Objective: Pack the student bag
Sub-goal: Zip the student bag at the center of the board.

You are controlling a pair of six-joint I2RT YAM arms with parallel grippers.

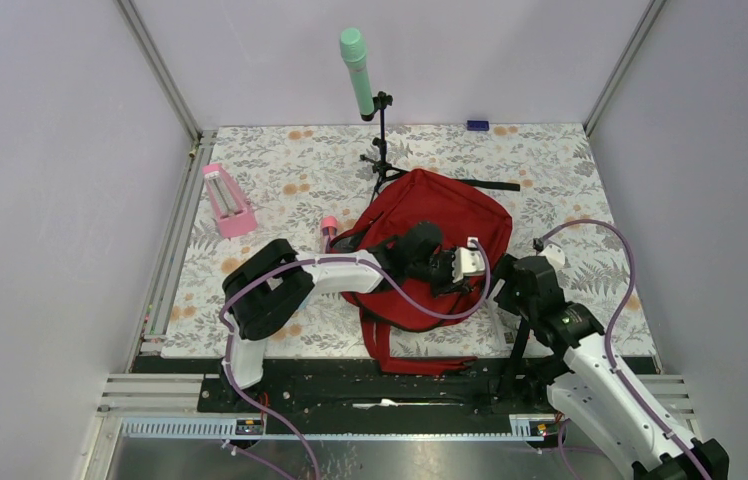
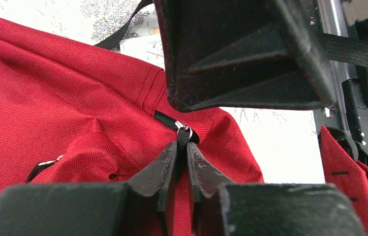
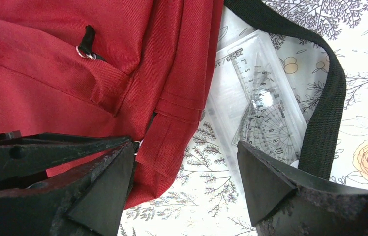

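Left claw (image 2: 182, 164) pinching zipper pull (image 2: 183, 133) on student bag (image 2: 49, 88), right claw (image 3: 186, 169) wide open

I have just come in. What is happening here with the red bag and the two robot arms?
The left gripper is pinched on a black zipper pull of the red backpack, which lies on the flowered table. The right gripper is open and hangs at the bag's edge, above a clear geometry set that lies on the table beside a black strap. The set is not yet packed.
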